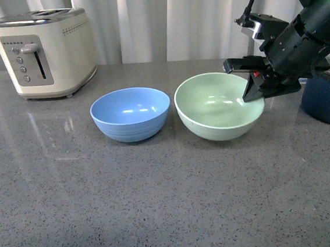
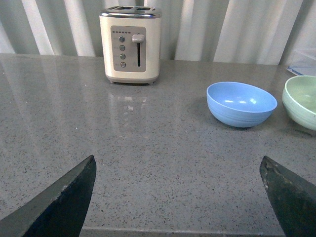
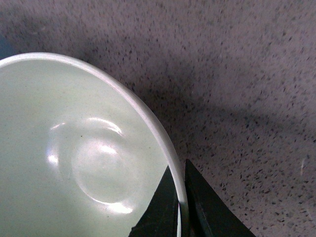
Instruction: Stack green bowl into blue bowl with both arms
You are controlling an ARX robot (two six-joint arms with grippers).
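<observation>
The pale green bowl (image 1: 219,106) sits upright on the grey counter, just right of the light blue bowl (image 1: 131,113); the two stand close but apart. My right gripper (image 1: 254,90) is shut on the green bowl's right rim, one finger inside and one outside, as the right wrist view shows on the green bowl (image 3: 74,148) with my right gripper (image 3: 178,197). My left gripper (image 2: 177,170) is open over bare counter, well short of the blue bowl (image 2: 241,103) and the green bowl (image 2: 301,101). The left arm is out of the front view.
A cream toaster (image 1: 44,50) stands at the back left of the counter (image 1: 161,205). A dark navy pot (image 1: 329,102) sits at the right edge, close behind my right arm. White curtains hang behind.
</observation>
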